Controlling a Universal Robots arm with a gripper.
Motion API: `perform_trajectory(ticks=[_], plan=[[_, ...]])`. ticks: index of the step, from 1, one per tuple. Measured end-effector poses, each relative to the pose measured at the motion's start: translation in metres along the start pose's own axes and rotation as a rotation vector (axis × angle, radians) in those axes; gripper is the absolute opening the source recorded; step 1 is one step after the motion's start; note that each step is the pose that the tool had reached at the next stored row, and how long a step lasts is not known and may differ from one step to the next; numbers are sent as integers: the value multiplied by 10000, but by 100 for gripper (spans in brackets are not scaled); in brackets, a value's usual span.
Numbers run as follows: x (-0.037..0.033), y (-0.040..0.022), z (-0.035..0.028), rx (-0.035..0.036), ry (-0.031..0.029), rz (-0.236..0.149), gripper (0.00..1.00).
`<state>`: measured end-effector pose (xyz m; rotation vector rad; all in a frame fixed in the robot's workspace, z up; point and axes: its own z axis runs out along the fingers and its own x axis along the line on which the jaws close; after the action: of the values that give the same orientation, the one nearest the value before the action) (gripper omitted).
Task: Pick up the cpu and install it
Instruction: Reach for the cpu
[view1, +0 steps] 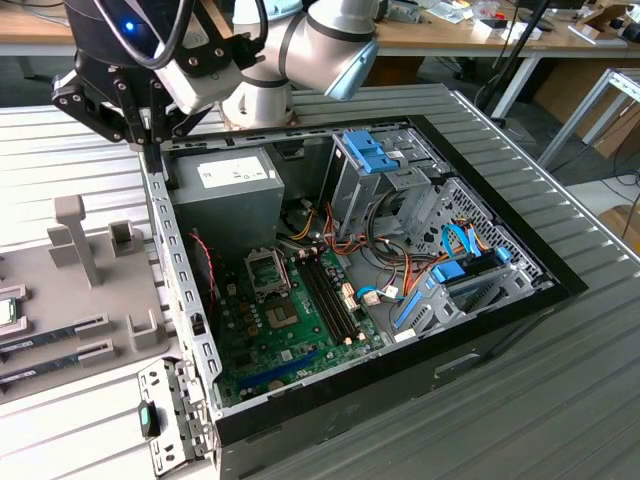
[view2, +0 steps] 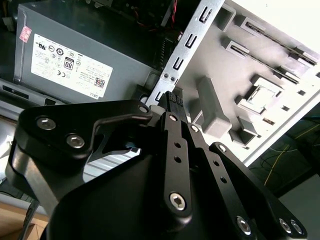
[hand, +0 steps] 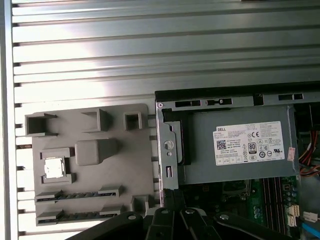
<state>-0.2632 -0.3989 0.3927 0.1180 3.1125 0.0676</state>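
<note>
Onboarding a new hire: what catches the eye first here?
The open computer case dominates the exterior view, motherboard exposed. The black gripper hangs over its wall by the power supply, fingers shut. Beside the case, the silvery cpu sits in a grey holder tray.

The exterior view's left edge cuts off the cpu (view1: 6, 312).
</note>
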Motion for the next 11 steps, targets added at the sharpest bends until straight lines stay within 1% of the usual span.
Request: perform_trajectory(ticks=[11], plan=[[29,-2,0,0,-1,0,11]])
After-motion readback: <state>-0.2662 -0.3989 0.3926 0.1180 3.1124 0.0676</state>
